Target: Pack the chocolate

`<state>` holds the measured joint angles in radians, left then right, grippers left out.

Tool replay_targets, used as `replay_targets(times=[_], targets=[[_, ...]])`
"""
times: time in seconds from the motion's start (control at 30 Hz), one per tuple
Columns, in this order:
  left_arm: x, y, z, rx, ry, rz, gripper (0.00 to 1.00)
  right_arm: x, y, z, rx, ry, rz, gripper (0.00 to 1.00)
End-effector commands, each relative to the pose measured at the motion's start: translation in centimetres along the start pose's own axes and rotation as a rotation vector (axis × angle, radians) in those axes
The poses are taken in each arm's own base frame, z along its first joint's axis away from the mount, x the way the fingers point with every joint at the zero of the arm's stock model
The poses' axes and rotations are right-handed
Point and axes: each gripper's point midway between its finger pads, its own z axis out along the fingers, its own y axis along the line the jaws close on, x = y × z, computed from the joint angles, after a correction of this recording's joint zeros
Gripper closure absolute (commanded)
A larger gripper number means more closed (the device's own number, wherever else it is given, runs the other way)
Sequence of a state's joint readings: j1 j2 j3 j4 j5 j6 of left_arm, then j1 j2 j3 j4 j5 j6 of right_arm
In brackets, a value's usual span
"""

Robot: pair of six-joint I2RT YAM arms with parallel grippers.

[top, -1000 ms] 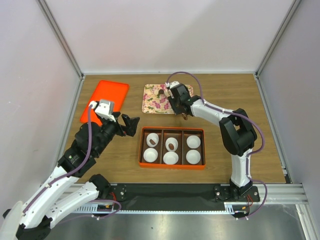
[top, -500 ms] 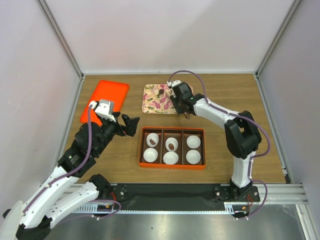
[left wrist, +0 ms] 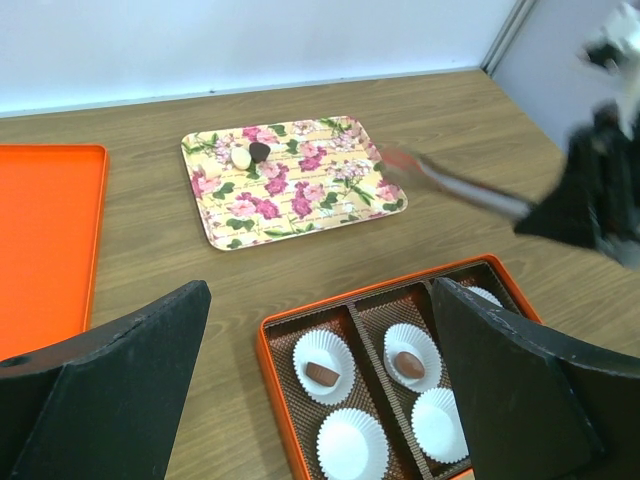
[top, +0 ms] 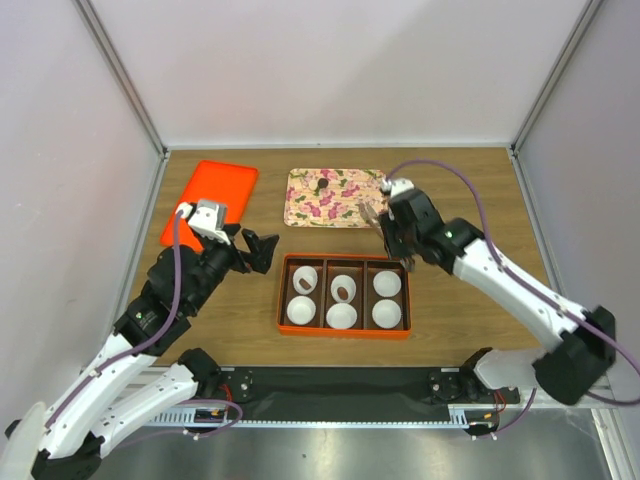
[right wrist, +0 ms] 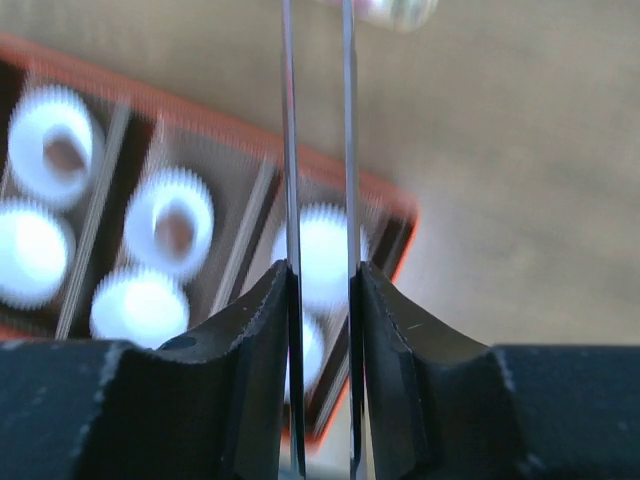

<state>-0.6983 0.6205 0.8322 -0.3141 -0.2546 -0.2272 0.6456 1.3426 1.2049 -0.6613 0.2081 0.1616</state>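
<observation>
While the left gripper [top: 258, 250] hangs wide open and empty, the right gripper [right wrist: 320, 272] pinches thin tweezers [left wrist: 455, 188] by the far right corner of the orange box [top: 343, 332].
Two chocolates [left wrist: 322, 372] sit in its cups [left wrist: 350, 440]; another chocolate [left wrist: 259, 150] lies on the floral tray [top: 335, 205] beyond, open wood [top: 330, 242] between.

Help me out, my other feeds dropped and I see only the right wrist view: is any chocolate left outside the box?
Observer: Yes, one dark chocolate lies on the floral tray, beside a cream piece.
Operator: Where do my tongs point?
Observer: The tongs in the right gripper point toward that tray's right edge.
Operator: And the left gripper?
Observer: The left gripper hovers open, holding nothing, beside the far left corner of the orange box.
</observation>
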Motion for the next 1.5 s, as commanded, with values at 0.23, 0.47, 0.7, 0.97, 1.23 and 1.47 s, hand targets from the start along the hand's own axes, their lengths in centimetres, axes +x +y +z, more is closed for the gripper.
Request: replay_targets(times=[0.23, 0.47, 0.7, 0.97, 1.23, 1.47], targets=[[-1.3, -1.6, -0.4, 0.083, -0.040, -0.019, 0.00, 10.4, 0.1, -7.9, 0.029, 0.141, 0.198, 0.73], [-1.5, -1.8, -0.6, 0.099, -0.047, -0.022, 0.00, 12.1, 0.9, -10.7, -0.016, 0.105, 0.272, 0.73], [-1.5, -1.8, -0.7, 0.098, -0.049, -0.023, 0.00, 13.8, 0.7, -11.1, 0.011, 0.160, 0.280, 0.73], [-1.6, -1.9, -0.7, 0.103, -0.051, -0.025, 0.00, 13.9, 1.1, -10.8, 0.002, 0.140, 0.278, 0.70], [-1.5, -1.8, -0.6, 0.097, -0.048, -0.022, 0.00, 14.2, 1.3, -10.0, 0.008, 0.145, 0.248, 0.67], [-1.4, -1.8, -0.6, 0.097, -0.045, -0.020, 0.00, 14.0, 1.7, -9.8, -0.003, 0.143, 0.242, 0.62]])
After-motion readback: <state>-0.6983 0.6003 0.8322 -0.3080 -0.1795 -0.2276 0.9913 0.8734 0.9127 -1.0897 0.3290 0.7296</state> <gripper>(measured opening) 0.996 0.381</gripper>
